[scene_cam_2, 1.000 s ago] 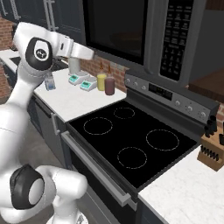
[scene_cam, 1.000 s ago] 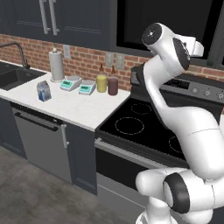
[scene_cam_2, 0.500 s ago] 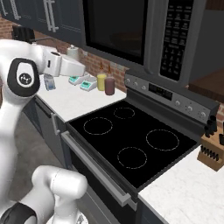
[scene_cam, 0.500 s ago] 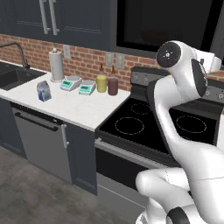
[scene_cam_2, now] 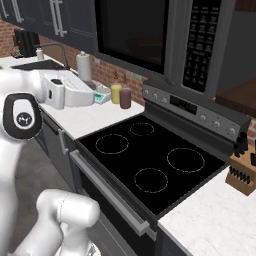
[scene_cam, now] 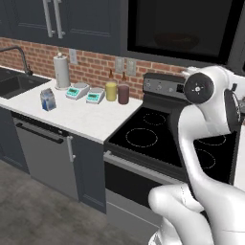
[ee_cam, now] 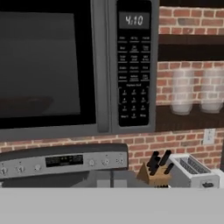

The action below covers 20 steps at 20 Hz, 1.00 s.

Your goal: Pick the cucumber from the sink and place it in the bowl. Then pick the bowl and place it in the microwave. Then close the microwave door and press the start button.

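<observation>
The microwave [ee_cam: 74,65] is seen across the upper left and centre of the hand view, with the microwave door [ee_cam: 46,65] shut and a keypad panel [ee_cam: 133,70] to its right reading 4:10. Through the dark glass a faint reddish rounded shape, taken to be the bowl [ee_cam: 26,105], is made out at lower left; whether the cucumber lies in it cannot be told. The keys are judged stiff and flat, best pressed squarely with one tip. The fingers are just shown at the bottom centre of the hand view, close together, nearly or fully shut. The sink [scene_cam: 12,83] is seen at the far left of the bench [scene_cam: 81,117].
</observation>
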Available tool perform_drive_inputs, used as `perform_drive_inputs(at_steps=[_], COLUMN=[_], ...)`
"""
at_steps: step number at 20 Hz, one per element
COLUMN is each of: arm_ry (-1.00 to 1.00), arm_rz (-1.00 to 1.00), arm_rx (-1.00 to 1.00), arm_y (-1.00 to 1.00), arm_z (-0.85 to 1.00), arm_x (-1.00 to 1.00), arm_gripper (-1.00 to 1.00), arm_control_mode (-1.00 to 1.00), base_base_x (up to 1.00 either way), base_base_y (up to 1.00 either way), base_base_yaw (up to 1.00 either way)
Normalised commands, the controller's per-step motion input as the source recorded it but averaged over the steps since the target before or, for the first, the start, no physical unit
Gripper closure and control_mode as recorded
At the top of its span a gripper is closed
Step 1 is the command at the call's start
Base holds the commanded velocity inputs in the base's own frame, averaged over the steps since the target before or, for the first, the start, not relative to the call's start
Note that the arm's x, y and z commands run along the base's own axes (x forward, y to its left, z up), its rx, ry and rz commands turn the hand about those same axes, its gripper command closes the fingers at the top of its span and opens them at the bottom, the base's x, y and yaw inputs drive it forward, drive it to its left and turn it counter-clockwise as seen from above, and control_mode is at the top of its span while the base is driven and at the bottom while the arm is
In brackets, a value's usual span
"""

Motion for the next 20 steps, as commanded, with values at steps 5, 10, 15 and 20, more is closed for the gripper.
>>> perform_drive_inputs(at_steps=[5,10,15,20], arm_ry=[-0.01,0.00,0.00,0.00], arm_rz=[0.05,0.06,0.01,0.00], arm_rx=[0.00,0.00,0.00,0.00], arm_y=[-0.39,-0.37,-0.38,-0.27], arm_z=[-0.01,0.00,0.00,0.00], arm_x=[-0.11,-0.01,0.00,0.02], arm_gripper=[1.00,1.00,1.00,1.00], arm_control_mode=[-1.00,-1.00,-1.00,-1.00], base_base_x=[0.00,0.00,0.00,0.00], base_base_y=[0.00,0.00,0.00,0.00], base_base_yaw=[0.00,0.00,0.00,0.00])
